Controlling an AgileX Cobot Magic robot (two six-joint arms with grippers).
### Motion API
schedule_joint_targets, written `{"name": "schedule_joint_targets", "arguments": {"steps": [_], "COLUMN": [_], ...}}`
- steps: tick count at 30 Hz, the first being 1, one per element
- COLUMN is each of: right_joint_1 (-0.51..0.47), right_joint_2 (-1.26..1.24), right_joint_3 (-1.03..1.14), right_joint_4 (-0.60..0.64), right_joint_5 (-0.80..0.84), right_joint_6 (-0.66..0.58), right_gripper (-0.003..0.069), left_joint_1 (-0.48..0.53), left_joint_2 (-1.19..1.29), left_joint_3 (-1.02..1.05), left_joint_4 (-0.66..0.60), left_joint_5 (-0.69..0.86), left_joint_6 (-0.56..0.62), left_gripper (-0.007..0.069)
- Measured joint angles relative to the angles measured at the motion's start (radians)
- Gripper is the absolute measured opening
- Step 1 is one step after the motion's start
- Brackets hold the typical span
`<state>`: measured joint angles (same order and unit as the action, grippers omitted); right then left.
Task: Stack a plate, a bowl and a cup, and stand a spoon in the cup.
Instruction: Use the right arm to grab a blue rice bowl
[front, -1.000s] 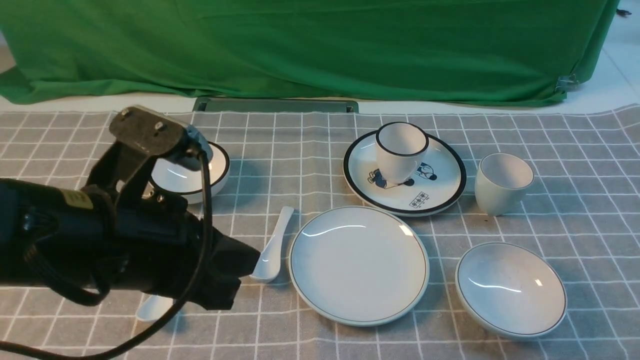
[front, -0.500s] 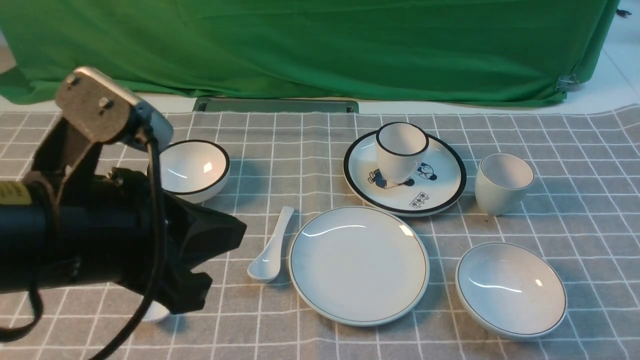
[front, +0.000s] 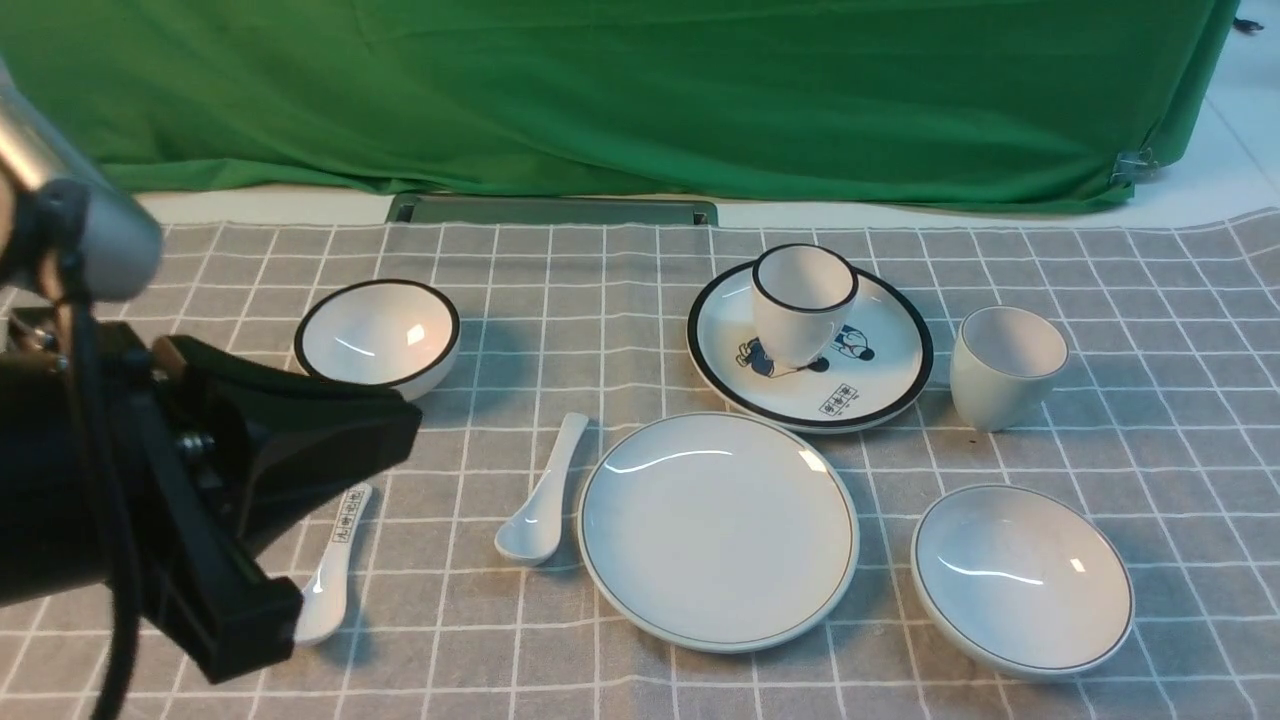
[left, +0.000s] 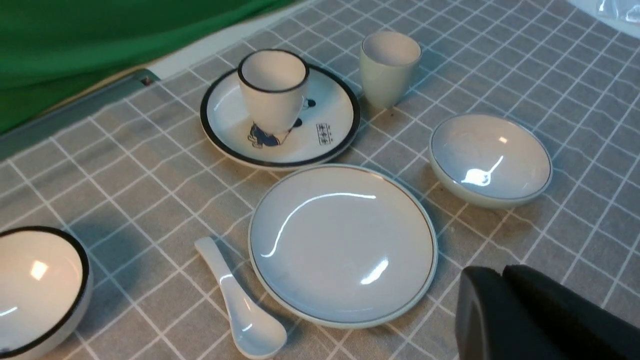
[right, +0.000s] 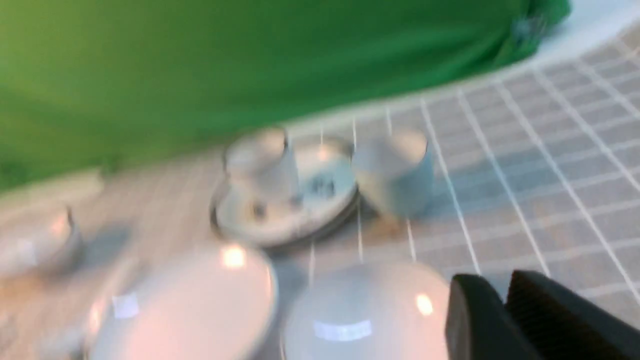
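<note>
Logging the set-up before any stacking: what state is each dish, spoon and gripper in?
plate: flat on cloth, empty.
bowl: upright, empty, unstacked.
cup: upright, empty, on cloth.
spoon: lying beside plate.
printed spoon: lying on cloth.
black-rimmed cup: standing on cartoon plate.
black-rimmed bowl: upright, empty.
left gripper: jaws shut, empty.
right gripper: too blurred to tell.

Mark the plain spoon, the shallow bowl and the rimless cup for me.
plain spoon (front: 546, 490), front view, lower handle.
shallow bowl (front: 1022, 580), front view, inner floor.
rimless cup (front: 998, 388), front view, outer wall.
</note>
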<state>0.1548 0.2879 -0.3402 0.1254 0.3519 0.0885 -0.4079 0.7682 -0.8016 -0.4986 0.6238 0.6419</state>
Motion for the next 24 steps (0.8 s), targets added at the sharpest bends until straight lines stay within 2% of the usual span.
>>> {"name": "schedule_joint_targets", "arguments": {"steps": [3, 4, 6, 10, 13, 17, 21, 24], "right_joint_1": [0.056, 0.059, 0.087, 0.135, 0.178, 0.292, 0.320, 0.320], "right_joint_2": [0.289, 0.306, 0.536, 0.795, 0.908, 1.084, 1.205, 1.291], "right_joint_3": [-0.254, -0.254, -0.410, -0.555, -0.598, -0.613, -0.613, -0.616], "right_joint_4": [0.000, 0.000, 0.000, -0.001, -0.002, -0.005, -0.004, -0.005], "right_joint_5": [0.274, 0.287, 0.435, 0.528, 0.530, 0.449, 0.356, 0.303], "right_joint_6": [-0.181, -0.181, -0.259, -0.310, -0.321, -0.342, -0.345, -0.345], "right_gripper": [0.0125, 0.0125, 0.0141, 0.0184, 0.0198, 0.0250, 0.0385, 0.0459], "left_joint_1": [0.000, 0.000, 0.000, 0.000, 0.000, 0.000, 0.000, 0.000], "left_joint_2": [-0.004, -0.004, -0.004, -0.004, -0.010, -0.043, -0.088, -0.110], "left_joint_3": [0.000, 0.000, 0.000, 0.000, 0.000, 0.000, 0.000, 0.002], "left_joint_4": [-0.001, -0.001, -0.001, -0.011, -0.012, -0.012, -0.012, -0.014], "left_joint_5": [-0.030, -0.031, -0.035, -0.014, -0.005, 0.005, 0.049, 0.076], "left_joint_6": [0.005, 0.005, 0.006, 0.007, 0.008, 0.009, 0.009, 0.010], "left_gripper": [0.0017, 0.0017, 0.0017, 0.0017, 0.0017, 0.0017, 0.0017, 0.0017]}}
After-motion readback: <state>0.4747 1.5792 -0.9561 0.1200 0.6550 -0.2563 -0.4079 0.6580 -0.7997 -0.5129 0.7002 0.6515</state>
